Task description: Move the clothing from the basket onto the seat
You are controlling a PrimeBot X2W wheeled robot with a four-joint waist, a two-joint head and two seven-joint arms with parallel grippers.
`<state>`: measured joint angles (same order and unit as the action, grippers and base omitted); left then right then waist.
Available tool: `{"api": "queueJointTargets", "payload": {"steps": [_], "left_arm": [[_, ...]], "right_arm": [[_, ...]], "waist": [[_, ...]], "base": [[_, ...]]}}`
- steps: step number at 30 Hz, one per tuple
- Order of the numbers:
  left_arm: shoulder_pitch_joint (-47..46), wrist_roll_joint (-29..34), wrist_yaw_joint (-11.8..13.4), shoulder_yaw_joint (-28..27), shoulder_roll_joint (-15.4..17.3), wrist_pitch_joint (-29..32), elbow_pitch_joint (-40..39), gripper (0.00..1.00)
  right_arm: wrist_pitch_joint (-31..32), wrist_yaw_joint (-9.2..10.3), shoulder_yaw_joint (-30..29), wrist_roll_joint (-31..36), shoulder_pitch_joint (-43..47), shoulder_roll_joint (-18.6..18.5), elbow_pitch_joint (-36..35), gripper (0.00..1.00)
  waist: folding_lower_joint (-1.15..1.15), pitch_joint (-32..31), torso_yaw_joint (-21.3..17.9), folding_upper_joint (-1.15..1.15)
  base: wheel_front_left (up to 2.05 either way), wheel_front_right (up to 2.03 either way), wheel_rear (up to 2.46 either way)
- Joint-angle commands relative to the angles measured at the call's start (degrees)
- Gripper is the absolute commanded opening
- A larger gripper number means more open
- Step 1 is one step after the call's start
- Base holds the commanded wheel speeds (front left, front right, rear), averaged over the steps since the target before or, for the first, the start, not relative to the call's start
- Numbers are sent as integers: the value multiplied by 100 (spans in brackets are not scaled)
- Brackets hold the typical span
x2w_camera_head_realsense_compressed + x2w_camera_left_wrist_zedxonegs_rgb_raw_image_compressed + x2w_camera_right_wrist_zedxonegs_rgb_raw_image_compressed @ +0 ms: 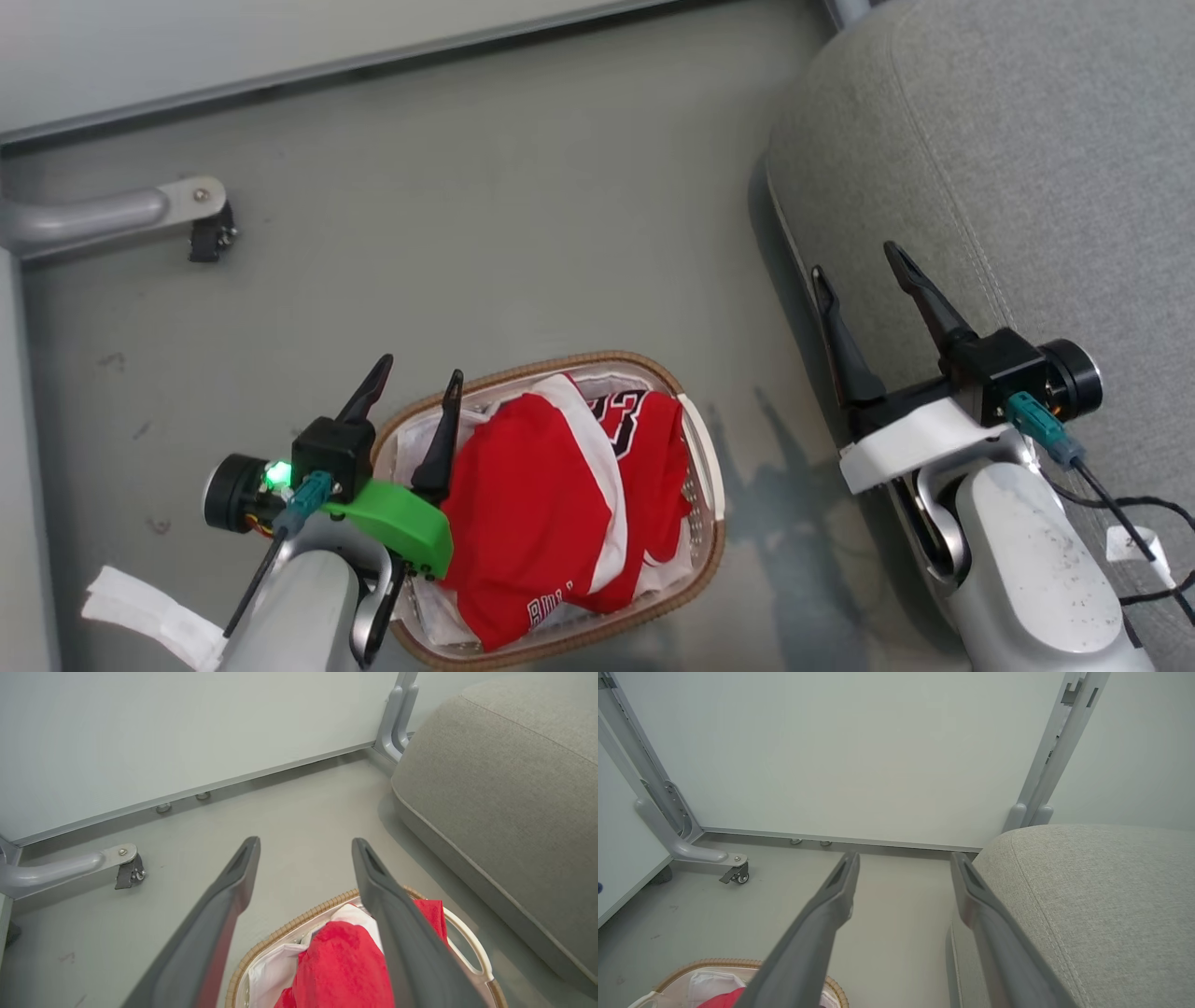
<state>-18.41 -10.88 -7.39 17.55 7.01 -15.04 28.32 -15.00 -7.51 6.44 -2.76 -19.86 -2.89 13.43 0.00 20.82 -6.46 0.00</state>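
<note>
The red clothing (551, 504) with white trim fills the basket (714, 523), the black-and-white number 23 showing near its far end. The basket stands on the floor at the lower middle of the head view, brown woven rim around it, white liner beneath the fabric. My left gripper (422, 373) hovers open over the basket's left edge, empty; the left wrist view shows the red cloth (341, 970) below its fingers. My right gripper (859, 261) is open and empty at the left edge of the grey seat (1027, 168). The seat (1101, 905) also appears in the right wrist view.
A grey wall panel (280, 37) runs along the back. A metal frame leg with a caster (210, 233) stands on the floor at the left. Another frame post (399, 718) rises beside the seat. A black cable (1130, 523) trails from my right wrist over the cushion.
</note>
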Motion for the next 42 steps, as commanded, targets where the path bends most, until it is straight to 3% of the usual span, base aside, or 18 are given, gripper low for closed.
{"api": "queueJointTargets", "payload": {"steps": [1,14,27,34,42], "left_arm": [[-231,-81,-15,66,125,-19,85,100],[-1248,-469,-16,1053,694,-13,1101,100],[-2169,-1348,-16,2146,1066,-13,2258,100],[-2461,-2072,-16,2871,960,43,2849,100],[-2439,-3357,-16,3830,1049,514,2814,100]], "right_arm": [[-27,4,61,-81,-156,-10,-92,100],[-27,4,505,-491,-563,-4,-594,100],[-27,4,655,-512,-626,-5,-683,100],[-27,4,725,-460,-566,-8,-597,100],[-27,4,808,-501,-592,-9,-527,100]], "waist": [[0,828,-567,0],[0,2021,-1128,0],[0,2683,-1292,0],[0,2768,-1234,0],[0,2702,-1156,0]], "base": [[0,0,0],[0,0,0],[0,0,0],[0,0,0],[0,0,0]]}}
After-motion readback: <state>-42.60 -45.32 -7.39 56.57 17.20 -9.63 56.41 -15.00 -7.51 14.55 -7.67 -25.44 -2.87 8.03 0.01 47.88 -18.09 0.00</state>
